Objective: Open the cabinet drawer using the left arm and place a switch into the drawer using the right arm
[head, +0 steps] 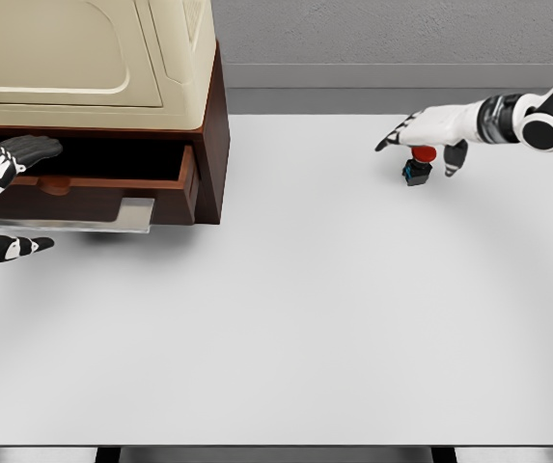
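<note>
A brown cabinet (213, 145) with a cream top stands at the upper left of the table. Its drawer (187, 183) is pulled out, with a metal handle plate (112, 216) on the front. My left hand (11, 198) sits at the drawer's left end, one finger lying on the drawer edge and another below the handle plate, holding nothing. The switch (418, 167), a small dark block with a red button, stands on the table at the right. My right hand (426, 140) hovers right over it with fingers spread around it, not closed on it.
The white table (286, 318) stretches wide between drawer and switch. Its front edge runs along the bottom of the view. A grey wall stands behind the table.
</note>
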